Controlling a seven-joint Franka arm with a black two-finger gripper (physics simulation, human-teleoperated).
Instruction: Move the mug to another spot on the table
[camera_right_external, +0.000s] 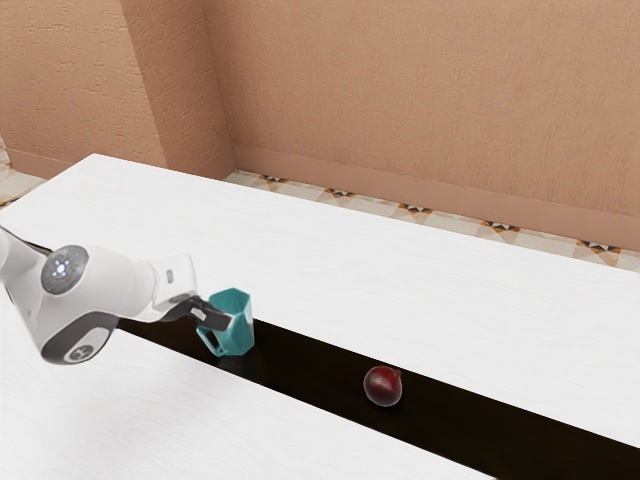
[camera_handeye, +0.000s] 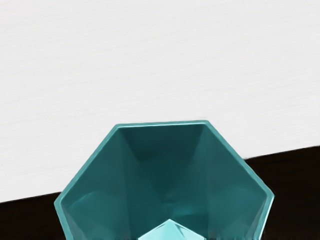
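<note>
A teal, faceted mug (camera_right_external: 234, 325) stands on the dark strip of the table, its handle toward the exterior view's left. My gripper (camera_right_external: 211, 316) comes in from the left at the mug's rim, above the handle. Its black fingers (camera_right_external: 216, 319) clamp the mug's wall there, so the gripper is shut on the mug. In the wrist view I look straight down into the mug (camera_handeye: 165, 185), which sits just under the hand, with the white tabletop beyond it.
A dark red, round fruit (camera_right_external: 383, 385) lies on the same dark strip (camera_right_external: 480, 420), to the mug's right in the exterior view. The white table (camera_right_external: 330, 260) spreads wide on both sides of the strip. A tan wall stands behind the table.
</note>
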